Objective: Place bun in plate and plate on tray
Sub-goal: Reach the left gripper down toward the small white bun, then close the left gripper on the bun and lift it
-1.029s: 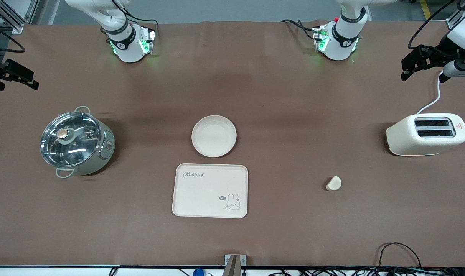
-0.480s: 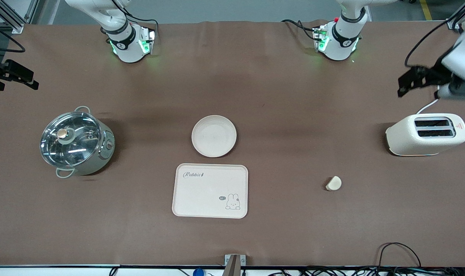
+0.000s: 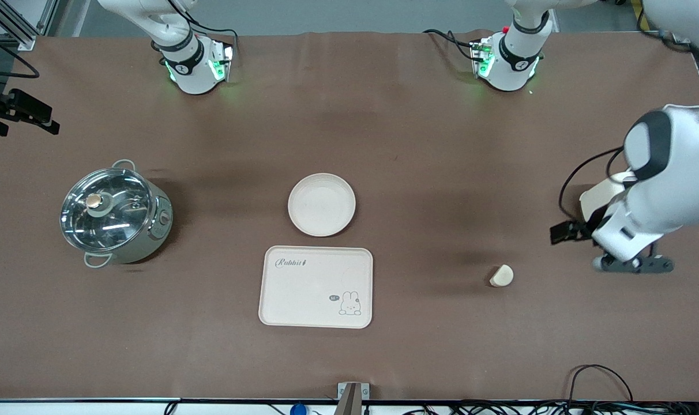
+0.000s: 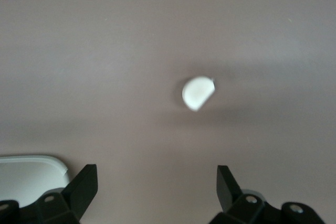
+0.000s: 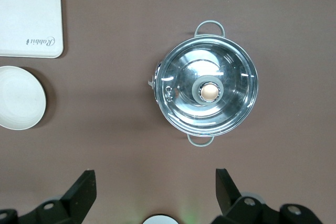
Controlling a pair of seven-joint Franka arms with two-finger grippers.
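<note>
The bun (image 3: 502, 276) lies on the brown table toward the left arm's end; it also shows in the left wrist view (image 4: 198, 93). The round plate (image 3: 322, 204) sits mid-table, empty. The Rabbit tray (image 3: 316, 286) lies just nearer the camera than the plate, empty. My left gripper (image 3: 562, 233) is open and empty in the air beside the bun, its jaws wide apart in the left wrist view (image 4: 156, 182). My right gripper (image 3: 32, 115) waits high by the right arm's end, open and empty (image 5: 156, 182). Its view shows the plate (image 5: 18, 98) and tray (image 5: 29, 17).
A steel pot with a glass lid (image 3: 114, 214) stands toward the right arm's end, also in the right wrist view (image 5: 207, 93). A white toaster (image 3: 594, 199) stands at the left arm's end, mostly hidden under the left arm. Cables lie along the table's near edge.
My left arm has swung down from above the toaster's far corner to over the table beside the bun, now covering the toaster. The right arm, bun, plate and tray have not moved.
</note>
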